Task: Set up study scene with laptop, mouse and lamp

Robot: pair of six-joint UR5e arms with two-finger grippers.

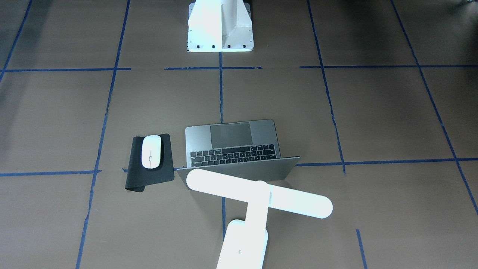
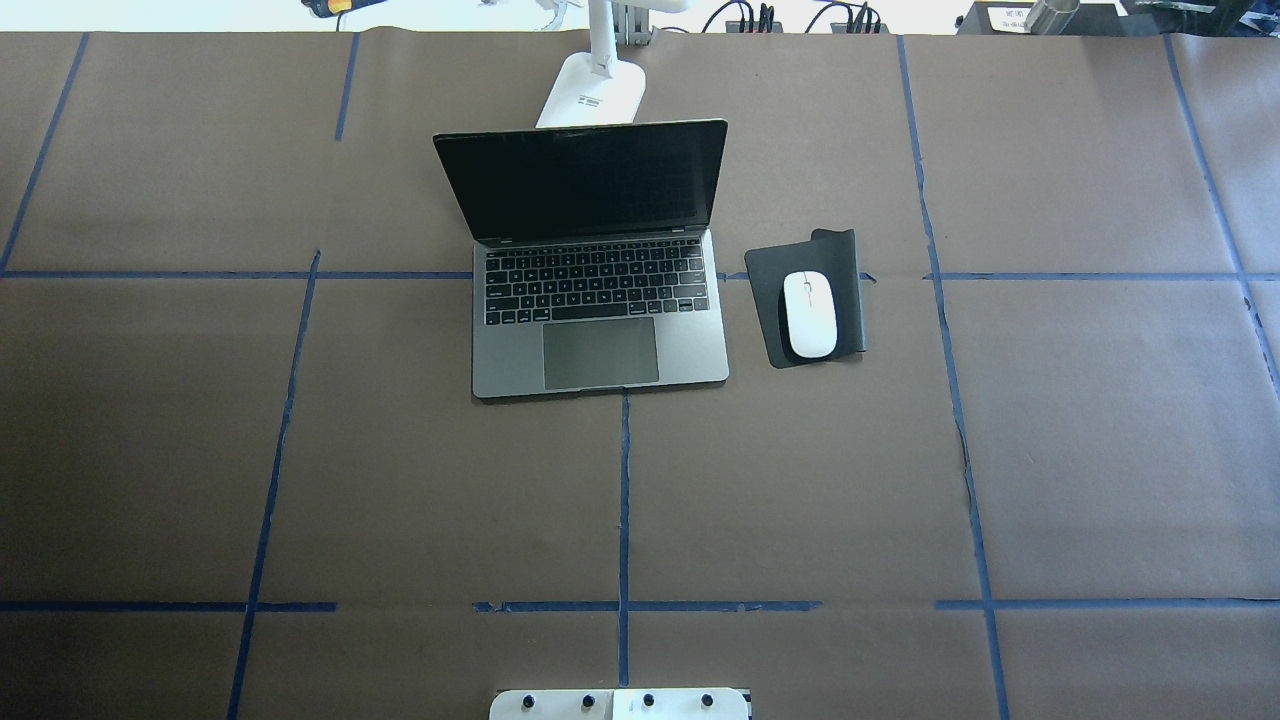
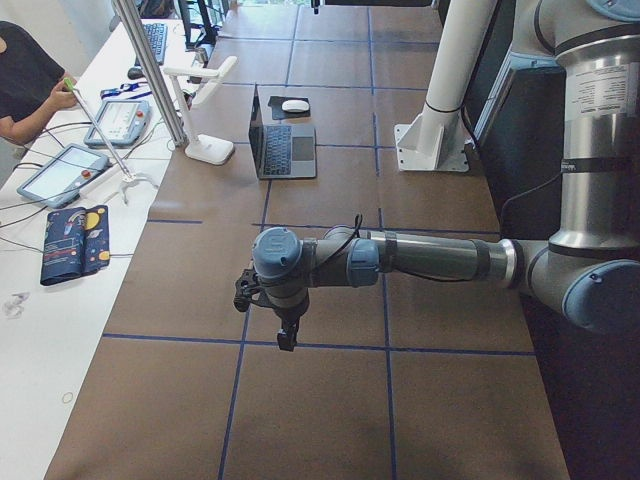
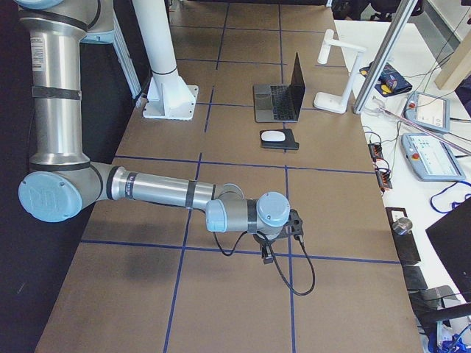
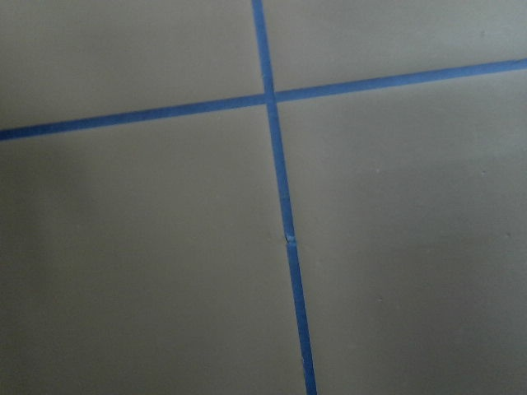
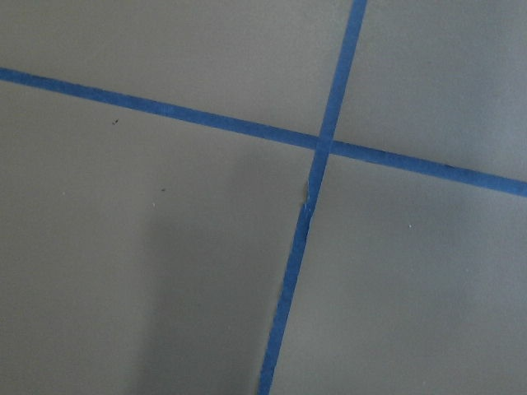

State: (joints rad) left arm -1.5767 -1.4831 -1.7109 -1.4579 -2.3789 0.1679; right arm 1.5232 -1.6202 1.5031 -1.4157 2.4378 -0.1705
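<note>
The grey laptop [image 2: 600,300] stands open at the table's middle, screen dark, keyboard toward the robot. To its right in the overhead view the white mouse [image 2: 809,313] lies on a black mat [image 2: 830,255]. The white lamp [image 1: 257,194] stands upright behind the laptop's lid, its bar head over the lid's top edge. My left gripper [image 3: 287,335] hangs over bare table far from these, seen only in the exterior left view; whether it is open or shut I cannot tell. My right gripper [image 4: 266,254] likewise hangs over bare table at the other end, state unreadable. Both wrist views show only brown paper and blue tape.
The white bolted pedestal [image 1: 220,26] stands at the robot's edge of the table. Blue tape lines grid the brown cover. Beyond the far edge a side bench holds control tablets [image 3: 65,170], and a person's arm [image 3: 30,95] reaches over it.
</note>
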